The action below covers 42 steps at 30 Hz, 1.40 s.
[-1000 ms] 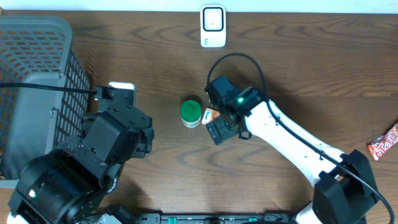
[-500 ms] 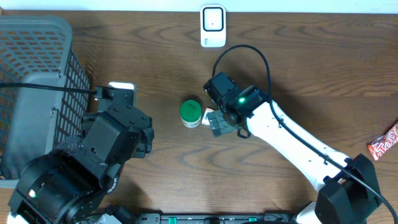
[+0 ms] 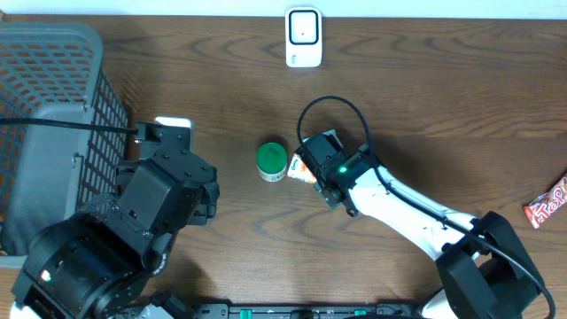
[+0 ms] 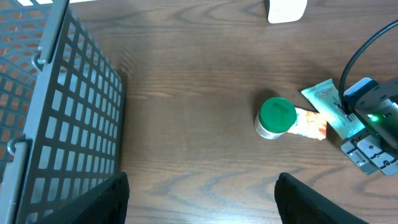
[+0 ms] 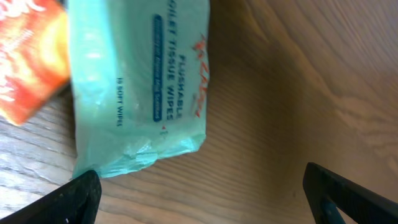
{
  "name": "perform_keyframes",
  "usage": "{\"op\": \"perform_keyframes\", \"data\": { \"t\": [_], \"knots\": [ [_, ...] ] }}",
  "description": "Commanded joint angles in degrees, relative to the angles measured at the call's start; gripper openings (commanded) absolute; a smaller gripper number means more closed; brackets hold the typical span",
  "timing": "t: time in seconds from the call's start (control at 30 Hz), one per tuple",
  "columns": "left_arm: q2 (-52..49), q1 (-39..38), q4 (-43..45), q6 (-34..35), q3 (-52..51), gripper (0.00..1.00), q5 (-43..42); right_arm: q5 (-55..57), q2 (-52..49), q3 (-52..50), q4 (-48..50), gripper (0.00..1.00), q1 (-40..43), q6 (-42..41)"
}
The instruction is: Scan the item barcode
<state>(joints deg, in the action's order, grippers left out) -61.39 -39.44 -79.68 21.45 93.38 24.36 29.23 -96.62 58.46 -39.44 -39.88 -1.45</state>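
A: State of the right tool (image 5: pixel 199 186)?
B: Wide open, gripping nothing. Low over the wipes pack (image 5: pixel 140 81), just right of the green-lidded jar (image 3: pixel 272 160) as seen from overhead. Pack close to one fingertip, well apart from the other.
A: And the pack itself?
B: Flat on the wooden surface (image 3: pixel 425 80), printed side up, near the jar but not touching it. Between jar and pack, an orange packet (image 4: pixel 310 123), one end at the jar's side, the other end against the pack's edge. Over or under the pack, not possible to tell.
A: Left tool (image 4: pixel 202 186)?
B: Open too, empty, well to the left of the jar, above bare wood.
A: Other things?
B: White scanner (image 3: pixel 303 37) far behind the jar, at the surface's edge. Grey mesh basket (image 3: pixel 53 106) far left of the jar. Red snack wrapper (image 3: pixel 549 206) far right of it.
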Motion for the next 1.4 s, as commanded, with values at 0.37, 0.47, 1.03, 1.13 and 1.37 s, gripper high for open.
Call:
{"op": "perform_keyframes", "data": {
  "t": [0.37, 0.47, 1.03, 1.13, 1.37],
  "knots": [
    [0.04, 0.20, -0.24, 0.70, 0.55, 0.75, 0.76, -1.09, -4.28, -0.20, -0.79, 0.99, -4.90, 1.16],
    [0.04, 0.20, -0.24, 0.72, 0.55, 0.75, 0.76, 1.49, -5.88, -0.20, -0.39, 0.99, -6.12, 0.39],
    [0.04, 0.20, -0.24, 0.70, 0.55, 0.75, 0.76, 14.38, -16.96, -0.17, 7.26, 0.57, -5.60, 1.57],
    [0.04, 0.20, -0.24, 0.70, 0.55, 0.75, 0.76, 14.34, -16.96, -0.17, 7.28, 0.27, -5.25, 1.55],
    [0.04, 0.20, -0.24, 0.70, 0.55, 0.75, 0.76, 14.21, -16.94, -0.04, 9.60, 0.01, -5.22, 1.53]
  ]
}}
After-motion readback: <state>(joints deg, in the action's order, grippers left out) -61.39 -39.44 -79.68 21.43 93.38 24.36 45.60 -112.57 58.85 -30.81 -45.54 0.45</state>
